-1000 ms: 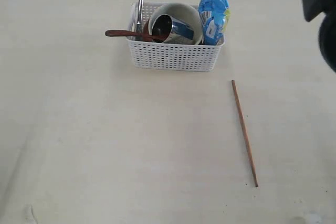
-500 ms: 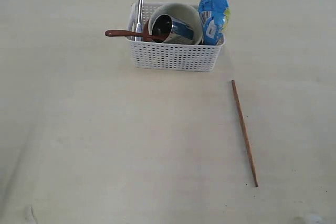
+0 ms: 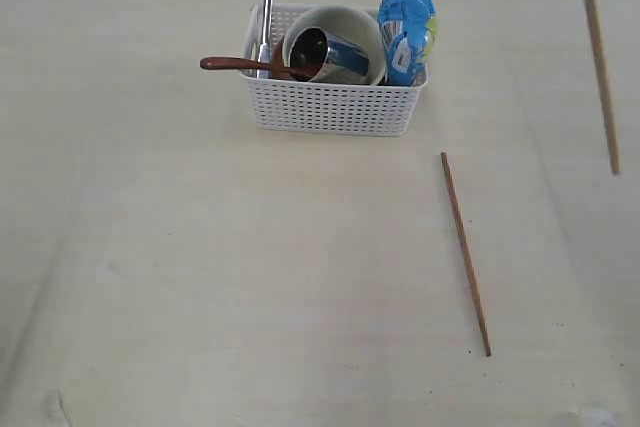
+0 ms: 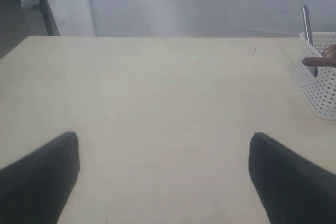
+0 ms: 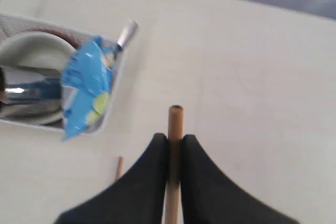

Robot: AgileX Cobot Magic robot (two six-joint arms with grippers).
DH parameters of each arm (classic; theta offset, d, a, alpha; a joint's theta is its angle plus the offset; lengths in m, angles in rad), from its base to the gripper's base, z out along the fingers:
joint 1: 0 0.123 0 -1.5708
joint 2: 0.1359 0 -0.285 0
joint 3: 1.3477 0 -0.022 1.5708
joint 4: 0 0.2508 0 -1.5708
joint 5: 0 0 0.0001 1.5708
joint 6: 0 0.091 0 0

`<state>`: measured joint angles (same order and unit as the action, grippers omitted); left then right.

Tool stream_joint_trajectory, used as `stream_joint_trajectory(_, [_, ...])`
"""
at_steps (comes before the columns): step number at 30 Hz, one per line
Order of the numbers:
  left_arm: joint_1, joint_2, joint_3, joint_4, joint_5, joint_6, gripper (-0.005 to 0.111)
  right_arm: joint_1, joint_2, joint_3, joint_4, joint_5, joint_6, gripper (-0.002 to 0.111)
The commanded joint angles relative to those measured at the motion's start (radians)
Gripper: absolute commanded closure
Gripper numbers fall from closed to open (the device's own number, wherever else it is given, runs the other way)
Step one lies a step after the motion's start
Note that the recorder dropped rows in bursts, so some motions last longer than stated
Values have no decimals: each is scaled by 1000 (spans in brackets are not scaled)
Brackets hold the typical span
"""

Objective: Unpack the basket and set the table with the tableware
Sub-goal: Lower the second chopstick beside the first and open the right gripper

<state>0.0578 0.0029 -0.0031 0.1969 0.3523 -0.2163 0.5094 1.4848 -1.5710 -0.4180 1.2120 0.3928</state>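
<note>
The white basket [image 3: 335,107] stands at the far middle of the table [image 3: 200,267]. It holds a cream bowl [image 3: 352,19], a steel mug [image 3: 325,55], a red-brown spoon [image 3: 240,64] and an upright steel knife [image 3: 268,7]. One wooden chopstick [image 3: 465,252] lies on the table to the basket's near right. A second chopstick [image 3: 600,67] hangs steeply in the air at the right; my right gripper [image 5: 175,142] is shut on this chopstick [image 5: 175,118]. My left gripper [image 4: 164,148] is open over bare table, left of the basket [image 4: 320,93]. Neither gripper shows in the exterior view.
A blue snack bag [image 3: 408,22] stands in the basket's right end, also seen as the blue bag [image 5: 86,85] in the right wrist view, with a steel handle [image 5: 127,32] beside it. The table's far edge runs just behind the basket.
The held chopstick has travelled from above the basket to the right side, turning from a shallow slant to nearly upright. The dark arm has left the exterior view. The left gripper stays put.
</note>
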Motion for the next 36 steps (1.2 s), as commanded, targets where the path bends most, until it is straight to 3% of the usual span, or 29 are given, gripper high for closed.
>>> stream_joint_trajectory(1, [-4, -3, 3, 4, -6, -5, 26, -89, -86, 240, 4, 9, 91, 109])
stream_joint_trajectory(6, [-4, -3, 3, 4, -6, -5, 26, -135, -116, 504, 51, -69, 153, 109])
stream_joint_trajectory(14, [-4, -3, 3, 4, -6, -5, 26, -135, -42, 778, 153, -444, 153, 109])
stream_joint_trajectory(29, [-4, -3, 3, 4, -6, -5, 26, -135, 146, 770, 148, -756, 144, 109])
stream_joint_trajectory(36, [-4, -3, 3, 4, -6, -5, 26, -135, 245, 712, 148, -776, 142, 109])
